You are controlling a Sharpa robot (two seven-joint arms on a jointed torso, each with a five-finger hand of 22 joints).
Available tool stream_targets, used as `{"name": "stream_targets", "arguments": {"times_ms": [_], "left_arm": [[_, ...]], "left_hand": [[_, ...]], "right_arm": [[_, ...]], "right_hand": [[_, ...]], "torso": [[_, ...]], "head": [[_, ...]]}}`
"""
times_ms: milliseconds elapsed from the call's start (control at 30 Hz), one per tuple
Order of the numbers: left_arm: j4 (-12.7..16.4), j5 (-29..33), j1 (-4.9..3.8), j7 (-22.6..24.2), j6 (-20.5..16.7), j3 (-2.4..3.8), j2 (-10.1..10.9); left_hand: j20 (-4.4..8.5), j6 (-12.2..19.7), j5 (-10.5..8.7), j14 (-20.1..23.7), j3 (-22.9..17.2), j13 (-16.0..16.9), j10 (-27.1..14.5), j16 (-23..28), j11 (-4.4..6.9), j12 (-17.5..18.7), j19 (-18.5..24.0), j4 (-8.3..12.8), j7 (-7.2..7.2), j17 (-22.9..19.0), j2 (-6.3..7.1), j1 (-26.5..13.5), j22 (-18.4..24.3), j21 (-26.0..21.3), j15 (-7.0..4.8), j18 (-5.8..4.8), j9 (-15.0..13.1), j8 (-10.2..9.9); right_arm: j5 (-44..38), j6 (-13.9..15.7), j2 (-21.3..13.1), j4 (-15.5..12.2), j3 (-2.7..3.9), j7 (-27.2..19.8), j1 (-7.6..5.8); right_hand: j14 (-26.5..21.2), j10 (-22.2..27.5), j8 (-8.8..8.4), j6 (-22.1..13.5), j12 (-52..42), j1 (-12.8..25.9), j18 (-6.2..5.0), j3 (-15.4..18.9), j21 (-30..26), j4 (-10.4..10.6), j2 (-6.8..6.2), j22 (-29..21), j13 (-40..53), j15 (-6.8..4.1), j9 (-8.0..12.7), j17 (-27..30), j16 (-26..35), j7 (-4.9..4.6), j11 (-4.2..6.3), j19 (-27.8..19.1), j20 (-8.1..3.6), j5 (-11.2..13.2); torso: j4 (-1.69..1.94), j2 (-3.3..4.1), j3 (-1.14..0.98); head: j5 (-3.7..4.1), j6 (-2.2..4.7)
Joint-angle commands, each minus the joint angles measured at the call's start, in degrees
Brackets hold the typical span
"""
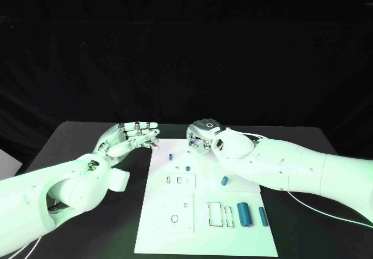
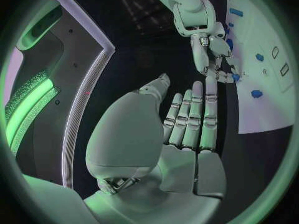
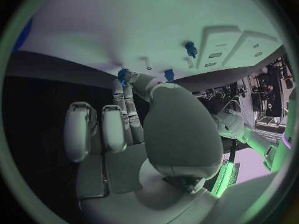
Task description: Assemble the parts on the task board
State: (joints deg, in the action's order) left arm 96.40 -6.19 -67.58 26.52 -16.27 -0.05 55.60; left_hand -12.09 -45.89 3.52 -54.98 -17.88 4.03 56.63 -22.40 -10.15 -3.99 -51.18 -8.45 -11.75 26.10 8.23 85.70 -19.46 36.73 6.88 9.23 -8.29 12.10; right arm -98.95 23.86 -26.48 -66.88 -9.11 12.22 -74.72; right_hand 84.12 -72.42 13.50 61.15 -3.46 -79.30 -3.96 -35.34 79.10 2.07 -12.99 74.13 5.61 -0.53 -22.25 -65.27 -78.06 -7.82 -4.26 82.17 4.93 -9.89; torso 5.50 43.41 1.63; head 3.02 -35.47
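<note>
The white task board (image 1: 206, 237) lies in the middle of the black table. My right hand (image 1: 211, 136) hovers over the board's far edge with its fingers curled down, and pinches a small blue part (image 3: 122, 75) at its fingertips. The same small blue part (image 2: 235, 77) shows under that hand in the left wrist view. My left hand (image 1: 130, 138) is held up beside the board's far left corner, fingers straight and holding nothing. Small blue parts (image 1: 170, 157) (image 1: 225, 180) sit on the board, and a blue peg (image 3: 191, 48) stands in it.
A large blue cylinder (image 1: 244, 214) and a slimmer blue part (image 1: 263, 216) lie at the board's near right, next to rectangular slots (image 1: 214, 213). Black table surface (image 1: 93, 145) surrounds the board on both sides.
</note>
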Motion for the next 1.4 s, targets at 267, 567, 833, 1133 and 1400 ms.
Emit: {"name": "stream_targets", "arguments": {"times_ms": [267, 567, 833, 1133, 1400], "left_arm": [[0.0, 0.15, -0.15, 0.16, 1.34, 0.05, -0.18], [-0.16, 0.15, -0.15, 0.02, 1.47, 0.05, -0.2], [-0.25, 0.16, -0.15, 0.0, 1.51, 0.05, 0.0], [-0.4, 0.21, -0.15, 0.11, 1.63, 0.05, 0.41], [-0.69, 0.27, -0.15, 0.29, 1.5, 0.04, 0.42]], "left_hand": [[0.15, -0.26, -0.19, 0.43, -0.27, 0.08, 0.39, -0.38, 0.13, 0.02, 0.62, 0.08, -0.91, 0.22, -0.13, -0.18, -0.29, 0.71, -0.06, 1.09, -0.06, 0.19], [0.14, -0.23, -0.2, 0.47, -0.28, 0.07, 0.36, -0.41, 0.12, 0.04, 0.67, 0.06, -0.9, 0.26, -0.13, -0.23, -0.35, 0.8, -0.05, 1.09, -0.05, 0.18], [0.14, -0.23, -0.2, 0.47, -0.28, 0.07, 0.36, -0.41, 0.12, 0.04, 0.67, 0.06, -0.9, 0.26, -0.13, -0.23, -0.35, 0.8, -0.05, 1.09, -0.05, 0.18], [0.13, -0.17, -0.2, 0.54, -0.3, 0.05, 0.31, -0.47, 0.1, 0.08, 0.78, 0.05, -0.88, 0.32, -0.11, -0.3, -0.43, 0.94, -0.03, 1.08, -0.04, 0.15], [0.12, -0.14, -0.2, 0.58, -0.3, 0.04, 0.28, -0.51, 0.1, 0.1, 0.85, 0.05, -0.84, 0.36, -0.08, -0.34, -0.49, 1.02, -0.02, 1.07, -0.03, 0.14]], "right_arm": [[-0.76, -0.75, 0.62, 0.76, -0.03, 0.11, 0.06], [-0.4, -0.81, 0.49, 0.81, -0.03, -0.39, 0.05], [-0.26, 0.14, -3.04, -2.83, -0.02, 0.12, -0.01], [6.6, 5.68, -13.25, -11.39, 0.36, -1.14, -0.87], [15.65, 5.03, -19.44, -12.77, 0.59, -4.22, -1.94]], "right_hand": [[1.33, 2.16, -1.02, -1.74, 0.03, 1.52, 0.31, -0.72, -0.75, 0.18, -0.51, -0.94, -0.62, 0.41, -0.17, 0.76, -0.2, -0.66, -0.4, -0.36, 0.67, 0.1], [-0.44, 10.26, -4.9, -7.53, -0.07, 3.17, -1.52, 0.83, -7.41, 0.57, -2.77, -9.24, -1.96, 1.71, 0.82, 6.74, 2.83, -1.74, -1.95, -4.66, 1.99, 1.08], [-1.28, 15.81, -7.3, -9.67, -0.45, -2.0, -2.58, 16.49, -13.53, 2.74, 0.92, -15.3, -1.84, 1.98, 1.95, 11.82, 5.52, -0.72, -2.36, -6.12, 2.25, 0.93], [0.73, 4.91, -6.5, -6.34, -3.83, -1.12, -0.85, 12.84, -6.84, 6.36, -0.49, -6.59, -0.57, 1.01, 2.14, 4.95, 0.93, -1.56, -0.99, -1.77, 1.38, -1.49], [1.63, -4.65, -6.64, -7.87, -22.77, -0.77, 0.2, 19.9, -2.63, 8.94, -2.62, -0.95, 15.04, -1.99, 1.79, -0.27, -2.18, 1.25, 2.65, 0.1, -1.29, -1.89]], "torso": [[-0.01, 0.01, 0.05], [-0.03, 0.02, 0.04], [-0.17, -0.12, -0.02], [-1.26, -0.5, -0.32], [-1.85, -0.74, -0.7]], "head": [[0.02, 0.25], [-0.14, 0.19], [-0.25, 0.22], [-0.32, 0.4], [-0.04, 0.6]]}}
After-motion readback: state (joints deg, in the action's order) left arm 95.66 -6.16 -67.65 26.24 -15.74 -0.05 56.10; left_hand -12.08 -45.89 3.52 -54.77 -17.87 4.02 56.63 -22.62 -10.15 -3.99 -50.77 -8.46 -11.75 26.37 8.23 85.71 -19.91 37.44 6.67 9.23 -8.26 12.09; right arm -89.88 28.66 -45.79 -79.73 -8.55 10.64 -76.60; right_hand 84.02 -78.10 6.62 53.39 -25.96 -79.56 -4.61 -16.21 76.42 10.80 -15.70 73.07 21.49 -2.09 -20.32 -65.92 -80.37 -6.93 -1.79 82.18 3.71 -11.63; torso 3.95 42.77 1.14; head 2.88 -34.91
